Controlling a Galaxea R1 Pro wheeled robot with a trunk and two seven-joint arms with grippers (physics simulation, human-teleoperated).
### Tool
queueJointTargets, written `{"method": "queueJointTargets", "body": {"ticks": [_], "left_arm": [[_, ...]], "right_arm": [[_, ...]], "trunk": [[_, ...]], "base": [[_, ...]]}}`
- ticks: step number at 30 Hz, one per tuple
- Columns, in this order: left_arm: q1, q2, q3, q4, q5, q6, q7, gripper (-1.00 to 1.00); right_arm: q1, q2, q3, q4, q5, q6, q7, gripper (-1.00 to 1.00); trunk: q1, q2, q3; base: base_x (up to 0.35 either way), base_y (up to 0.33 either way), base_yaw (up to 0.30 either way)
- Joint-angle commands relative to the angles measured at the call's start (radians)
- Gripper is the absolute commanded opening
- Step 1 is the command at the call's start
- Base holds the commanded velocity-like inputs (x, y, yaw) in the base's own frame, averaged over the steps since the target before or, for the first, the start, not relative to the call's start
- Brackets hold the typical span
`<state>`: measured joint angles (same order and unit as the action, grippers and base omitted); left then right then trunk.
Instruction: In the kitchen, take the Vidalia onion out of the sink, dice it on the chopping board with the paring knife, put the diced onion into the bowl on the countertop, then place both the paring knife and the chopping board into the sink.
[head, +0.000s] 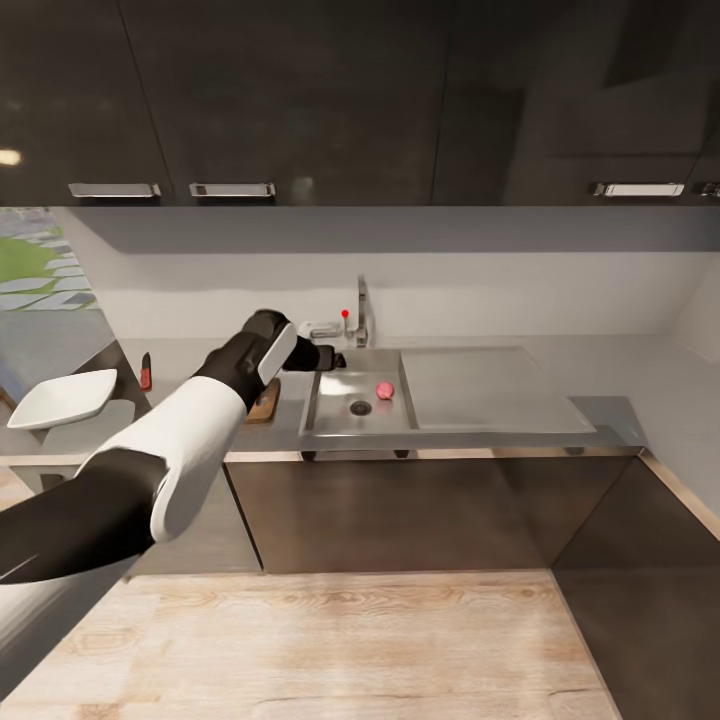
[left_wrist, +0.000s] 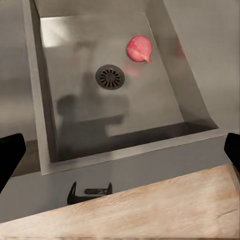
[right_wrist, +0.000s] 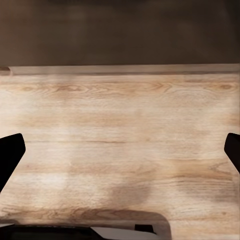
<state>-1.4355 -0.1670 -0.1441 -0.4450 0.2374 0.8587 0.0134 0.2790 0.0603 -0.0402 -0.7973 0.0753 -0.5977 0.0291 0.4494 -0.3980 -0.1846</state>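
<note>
Onion, pinkish and round, is seen lying in the sink just beside the drain. The left gripper is held over the basin's left rim, its fingers spread wide apart. The chopping board, paring knife and bowl are placed on the countertop. The right gripper's fingers are parted above wooden floor.

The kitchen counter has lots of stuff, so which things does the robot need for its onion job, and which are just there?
Needed: onion in the sink; chopping board; paring knife; bowl; countertop; left gripper, open.

Just there: faucet; wall cabinets; wooden floor.
</note>
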Motion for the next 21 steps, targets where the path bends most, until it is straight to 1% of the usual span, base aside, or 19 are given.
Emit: {"method": "queueJointTargets", "body": {"ticks": [1,11,14,17,21], "left_arm": [[-0.003,0.001,-0.006,0.009,0.006,0.0,0.002,1.0],[-0.005,0.004,-0.006,0.021,0.008,-0.004,0.003,1.0],[-0.005,0.004,-0.006,0.022,0.007,-0.006,0.009,1.0],[-0.003,0.005,-0.006,0.023,0.007,-0.007,0.03,1.0],[-0.001,0.006,-0.007,0.023,0.007,-0.007,0.035,1.0]], "right_arm": [[0.0,0.001,-0.004,-0.002,0.008,-0.002,0.003,1.0],[0.0,0.001,-0.004,-0.002,0.008,-0.002,0.0,1.0],[0.0,0.001,-0.004,-0.002,0.008,-0.002,0.0,1.0],[0.0,0.0,-0.004,-0.002,0.008,-0.002,0.0,1.0],[0.0,0.0,-0.004,-0.002,0.008,-0.002,0.0,1.0]], "trunk": [[0.001,-0.002,-0.002],[0.001,-0.002,-0.002],[0.001,-0.002,-0.002],[0.001,-0.002,-0.002],[0.001,-0.002,-0.002]], "base": [[0.0,0.0,0.0],[0.011,-0.01,0.0],[0.14,-0.136,0.0],[0.202,-0.201,0.0],[0.217,-0.218,0.0]]}}
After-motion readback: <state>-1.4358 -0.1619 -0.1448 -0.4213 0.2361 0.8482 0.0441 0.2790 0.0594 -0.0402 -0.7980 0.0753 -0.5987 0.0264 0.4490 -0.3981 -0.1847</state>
